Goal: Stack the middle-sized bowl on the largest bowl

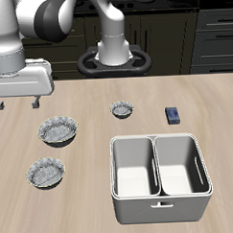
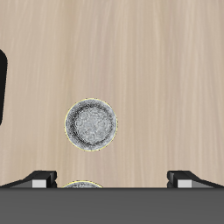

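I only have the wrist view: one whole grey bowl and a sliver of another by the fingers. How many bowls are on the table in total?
Observer: Three. A tiny bowl stands farther back, outside your view.
Operator: Any large container on the table?
Observer: Yes, a grey two-compartment bin near the front edge, with both compartments empty.
Operator: Which of my two bowls is bigger?
Observer: The largest bowl is the one farther back. The middle-sized bowl sits nearer the front edge, apart from it.

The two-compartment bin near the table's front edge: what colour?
Grey, with grey inner walls and white floors; the bin shows best in the exterior view.
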{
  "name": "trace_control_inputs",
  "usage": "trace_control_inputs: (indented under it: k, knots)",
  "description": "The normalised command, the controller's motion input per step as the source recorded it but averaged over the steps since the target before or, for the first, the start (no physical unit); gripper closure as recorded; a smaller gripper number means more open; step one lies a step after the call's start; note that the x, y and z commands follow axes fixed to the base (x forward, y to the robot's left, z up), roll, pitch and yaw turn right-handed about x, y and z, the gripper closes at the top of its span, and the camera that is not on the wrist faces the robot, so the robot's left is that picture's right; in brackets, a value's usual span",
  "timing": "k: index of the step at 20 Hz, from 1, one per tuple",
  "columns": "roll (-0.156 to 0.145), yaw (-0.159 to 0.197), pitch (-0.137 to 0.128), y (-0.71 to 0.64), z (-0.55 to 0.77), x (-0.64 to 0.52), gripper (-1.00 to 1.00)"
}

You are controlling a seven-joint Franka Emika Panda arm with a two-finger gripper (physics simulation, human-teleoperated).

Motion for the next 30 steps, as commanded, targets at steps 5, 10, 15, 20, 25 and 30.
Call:
trace_control_inputs:
  k: [5, 10, 15, 20, 25, 30]
  knots:
    - [-0.015, -0.018, 0.023, -0.03, -0.25, 0.09, -1.00]
    - [-0.015, 0.012, 0.014, -0.02, -0.23, 0.09, -1.00]
    - [-0.016, -0.006, 0.016, -0.01, -0.19, 0.08, -1.00]
    - [0.004, 0.000, 0.020, 0.08, -0.22, 0.09, -1.00]
    - [0.002, 0.005, 0.016, 0.12, -0.24, 0.10, -1.00]
    - [0.013, 0.001, 0.039, 0.09, -0.30, 0.09, -1.00]
